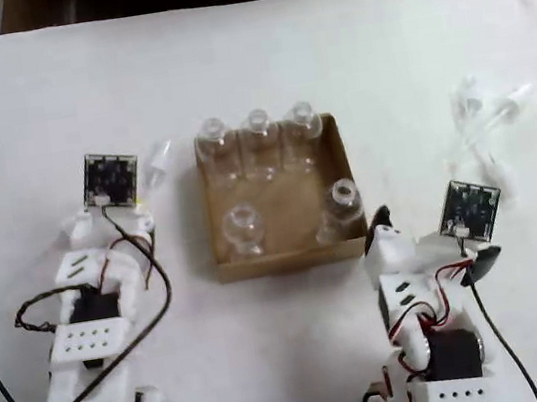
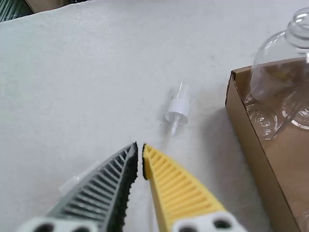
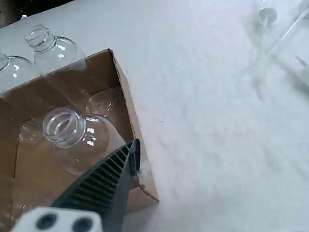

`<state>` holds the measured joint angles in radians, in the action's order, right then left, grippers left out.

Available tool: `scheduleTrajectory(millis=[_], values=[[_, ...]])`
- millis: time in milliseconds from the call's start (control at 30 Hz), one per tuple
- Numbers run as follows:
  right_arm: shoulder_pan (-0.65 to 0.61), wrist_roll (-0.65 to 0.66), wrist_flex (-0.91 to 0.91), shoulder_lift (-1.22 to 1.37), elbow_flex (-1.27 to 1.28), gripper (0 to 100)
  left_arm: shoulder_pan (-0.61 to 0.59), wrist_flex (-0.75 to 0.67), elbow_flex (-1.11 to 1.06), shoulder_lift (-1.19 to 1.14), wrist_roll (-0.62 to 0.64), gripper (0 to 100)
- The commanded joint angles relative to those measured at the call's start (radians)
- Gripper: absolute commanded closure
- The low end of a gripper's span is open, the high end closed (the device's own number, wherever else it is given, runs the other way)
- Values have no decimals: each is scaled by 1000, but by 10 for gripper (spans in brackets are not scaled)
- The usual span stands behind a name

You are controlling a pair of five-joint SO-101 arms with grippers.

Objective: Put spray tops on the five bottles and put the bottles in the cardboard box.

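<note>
High view: the cardboard box [image 1: 287, 257] lay in the middle of the bench [image 1: 256, 51]. Five clear bottles [image 1: 260, 142] stood inside it without tops, three at the far wall and two at the near wall. Two spray tops [image 1: 161, 159] lay on the bench just beside the box, and the other spray tops [image 1: 488, 113] lay together, well apart, on the opposite side.

Left wrist view: the left hand [image 2: 140, 159] was clenched and held nothing. Its tips were near one spray top, not touching it.

Right wrist view: the right hand [image 3: 128, 164] was over the near corner of the box, beside a bottle. It was released.
</note>
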<state>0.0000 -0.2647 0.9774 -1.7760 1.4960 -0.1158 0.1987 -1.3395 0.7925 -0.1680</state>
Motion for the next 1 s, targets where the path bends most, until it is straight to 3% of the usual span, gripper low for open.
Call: scheduleTrajectory(millis=[0,133,267,400,767,967], values=[[18,-8,-58,2,-40,532,-5,-32,9,-7,-12,976],[94,-8,-163,2,3,736,-7,-32,9,-7,-9,976],[194,5,-456,2,107,988,-5,-29,9,-7,-11,976],[254,-9,-664,13,196,975,-2,-28,9,-7,-12,976],[262,-3,-602,5,195,984,-2,-26,9,-2,-12,976],[205,120,-550,5,192,984,-1,-26,9,-5,-14,976]])
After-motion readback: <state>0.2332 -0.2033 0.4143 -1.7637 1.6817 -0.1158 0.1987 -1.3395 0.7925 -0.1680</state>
